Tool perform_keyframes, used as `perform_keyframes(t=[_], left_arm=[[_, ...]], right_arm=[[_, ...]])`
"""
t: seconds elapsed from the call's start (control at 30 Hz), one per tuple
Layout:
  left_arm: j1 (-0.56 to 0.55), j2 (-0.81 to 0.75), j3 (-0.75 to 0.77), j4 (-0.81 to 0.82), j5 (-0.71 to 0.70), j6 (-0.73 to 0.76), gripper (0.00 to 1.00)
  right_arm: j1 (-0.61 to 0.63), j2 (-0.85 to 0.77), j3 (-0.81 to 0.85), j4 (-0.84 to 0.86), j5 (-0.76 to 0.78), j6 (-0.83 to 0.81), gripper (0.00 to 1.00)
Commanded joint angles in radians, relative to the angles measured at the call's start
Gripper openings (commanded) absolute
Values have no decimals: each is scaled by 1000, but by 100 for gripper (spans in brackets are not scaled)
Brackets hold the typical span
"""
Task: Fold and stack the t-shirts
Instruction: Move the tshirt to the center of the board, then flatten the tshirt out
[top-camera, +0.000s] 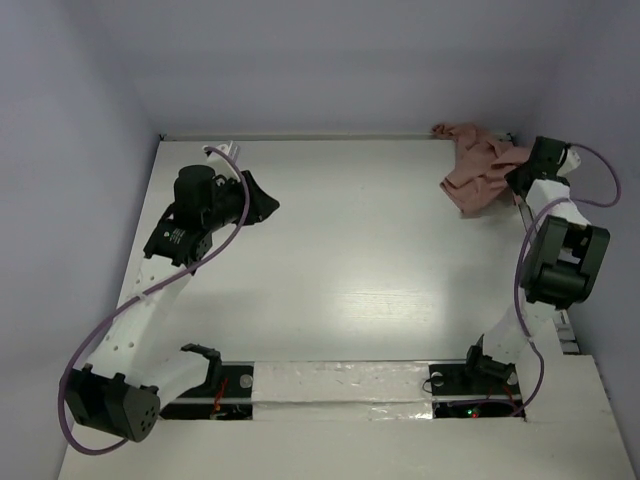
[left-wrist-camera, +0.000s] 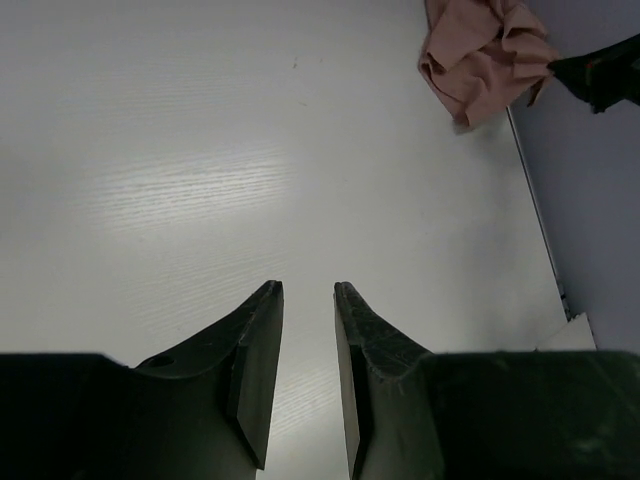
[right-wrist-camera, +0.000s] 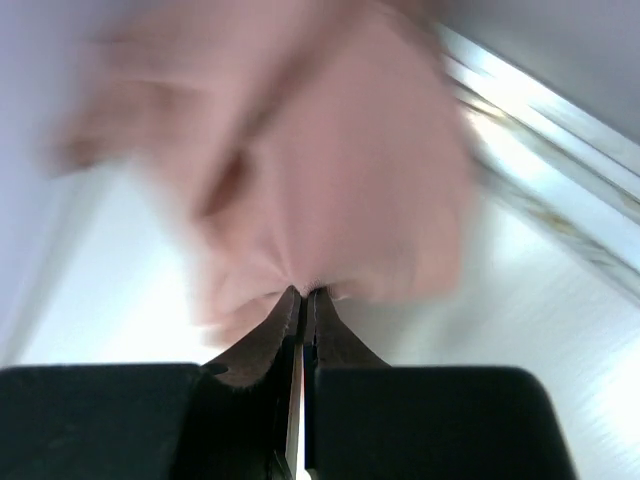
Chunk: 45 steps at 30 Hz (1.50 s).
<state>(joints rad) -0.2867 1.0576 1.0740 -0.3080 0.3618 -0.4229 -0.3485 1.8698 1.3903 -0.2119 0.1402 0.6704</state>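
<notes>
Top camera: fixed high behind the arm bases (top-camera: 470, 380), looking down on the whole table (top-camera: 350, 260). Left wrist camera: low, facing across it past the left gripper (left-wrist-camera: 308, 288); t-shirt (left-wrist-camera: 480, 60) distant at 1 o'clock. Right wrist camera: pressed close to that t-shirt, blurred. All three views share it.

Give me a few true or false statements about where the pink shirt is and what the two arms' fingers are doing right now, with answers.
1. The dusty salmon-pink cotton t-shirt lies crumpled at the white table's far right corner. True.
2. The right arm's fingers are shut on its fabric. True.
3. The left arm's fingers grip a sleeve. False: they stand apart over bare table, holding nothing, well away from the shirt.
4. The shirt is folded flat. False: it is bunched up.
</notes>
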Motion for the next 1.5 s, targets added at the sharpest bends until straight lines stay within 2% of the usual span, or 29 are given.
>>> perform_keyframes(t=[0.0, 0.13, 0.2, 0.23, 0.3, 0.33, 0.47, 0.53, 0.57, 0.67, 0.7, 0.73, 0.77, 0.8, 0.93, 0.97, 1.13, 1.27, 1.4, 1.47], left_arm=[[-5, 13, 76, 52, -3, 29, 24], [-5, 42, 141, 26, -67, 29, 23], [-5, 48, 164, 30, -86, 12, 23], [-5, 50, 170, 36, -99, 4, 23], [-5, 54, 191, 41, -106, -16, 23], [-5, 58, 198, 40, -104, -22, 23], [4, 59, 236, 27, -106, -39, 23], [4, 58, 259, 6, -119, -37, 23], [14, 55, 264, 0, -127, -36, 24], [23, 38, 282, -26, -156, -27, 24], [23, 29, 291, -43, -168, -24, 24], [23, 22, 296, -51, -207, -20, 25], [32, 18, 297, -59, -227, -14, 25], [32, 12, 297, -71, -241, -11, 26], [32, 10, 247, -77, -251, -11, 27], [32, 8, 225, -72, -250, -17, 27], [32, 42, 46, -13, -230, -42, 29], [32, 45, 4, 33, -161, -85, 28], [32, 38, 84, 34, -135, -88, 28], [32, 53, 122, 33, -110, -86, 28]], right_arm=[[130, -211, 51, 28, -106, -95, 0], [325, -326, 209, -58, -272, -91, 0], [373, -342, 313, -84, -357, -68, 0], [405, -340, 431, -90, -378, -55, 0], [414, -321, 548, -81, -468, 6, 0], [414, -311, 656, -77, -494, 35, 0], [424, -288, 789, -52, -606, 113, 0], [424, -329, 739, -40, -660, 129, 0], [424, -357, 617, -32, -672, 130, 0], [424, -489, 393, 0, -717, 112, 0], [424, -524, 222, 5, -737, 115, 0], [424, -603, 123, 11, -740, 123, 0], [424, -645, 16, 20, -735, 126, 0], [424, -687, -189, 40, -710, 123, 0], [424, -779, -474, -10, -625, 12, 0], [424, -790, -500, -20, -605, -1, 0], [424, -799, -528, -67, -467, -46, 0], [424, -742, -372, -26, -510, -19, 0], [460, -824, -92, 22, -409, -5, 0], [460, -789, 40, -6, -438, -32, 0]])
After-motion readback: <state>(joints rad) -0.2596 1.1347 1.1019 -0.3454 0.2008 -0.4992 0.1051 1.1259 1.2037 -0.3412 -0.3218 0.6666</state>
